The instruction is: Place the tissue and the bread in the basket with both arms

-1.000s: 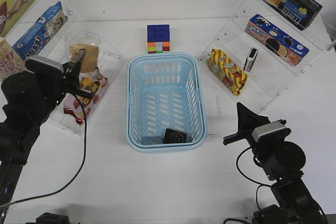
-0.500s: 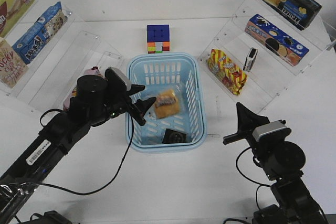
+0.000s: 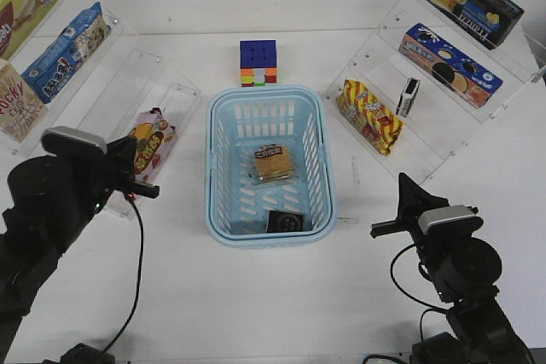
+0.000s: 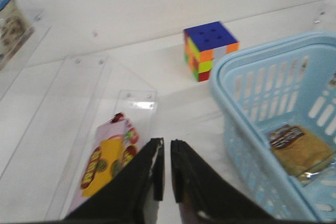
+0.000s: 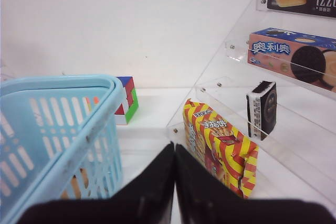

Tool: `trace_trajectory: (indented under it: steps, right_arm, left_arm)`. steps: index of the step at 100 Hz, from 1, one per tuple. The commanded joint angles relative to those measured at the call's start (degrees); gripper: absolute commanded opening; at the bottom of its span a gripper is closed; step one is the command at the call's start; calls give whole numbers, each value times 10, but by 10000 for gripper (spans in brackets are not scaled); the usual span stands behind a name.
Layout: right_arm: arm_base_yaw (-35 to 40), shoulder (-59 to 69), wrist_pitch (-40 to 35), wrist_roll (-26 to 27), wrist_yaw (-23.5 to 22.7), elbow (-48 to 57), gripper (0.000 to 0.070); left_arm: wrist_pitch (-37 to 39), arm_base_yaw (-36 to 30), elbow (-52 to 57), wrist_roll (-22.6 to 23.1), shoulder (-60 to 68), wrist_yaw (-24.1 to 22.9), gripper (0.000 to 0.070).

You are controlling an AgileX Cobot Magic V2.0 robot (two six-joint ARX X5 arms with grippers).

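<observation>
bread [image 3: 275, 163] lies mid-floor in basket [image 3: 217, 125] | tissue [image 3: 283, 221] flat at basket's near wall | my left claw [image 4: 167, 174] nearly closed, empty, beside pink snack bag [image 3: 149, 144] | my right claw [image 5: 174, 174] closed, empty

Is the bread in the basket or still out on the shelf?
In. The bread lies flat on the basket floor, mid-basket, label up, with neither gripper touching it; the left wrist view shows it inside too.

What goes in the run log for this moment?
bread: in basket | tissue: in basket, near end | left claw: shut, empty, left of basket | right claw: shut, empty
</observation>
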Motion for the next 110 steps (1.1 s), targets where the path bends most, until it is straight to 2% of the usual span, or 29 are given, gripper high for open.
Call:
trace_trajectory:
  steps: [1, 10, 22, 34, 97, 110]
  right_arm:
    - [2, 0, 11, -1, 2, 4, 0]
    - [2, 0, 12, 0, 1, 4, 0]
    - [2, 0, 13, -1, 2, 4, 0]
    - [2, 0, 15, -1, 2, 4, 0]
    - [2, 0, 19, -1, 2, 4, 0]
    - [2, 0, 20, -1, 2, 4, 0]
  left_arm:
    - [12, 12, -47, -24, -21, -7, 0]
    - [99, 27, -165, -42, -94, -7, 0]
    - [263, 34, -331, -43, -183, -6, 0]
    - [376, 35, -420, -43, -226, -6, 1]
    - [370, 35, -426, -41, -254, -5, 1]
    - [370, 52, -461, -39, -294, -7, 1]
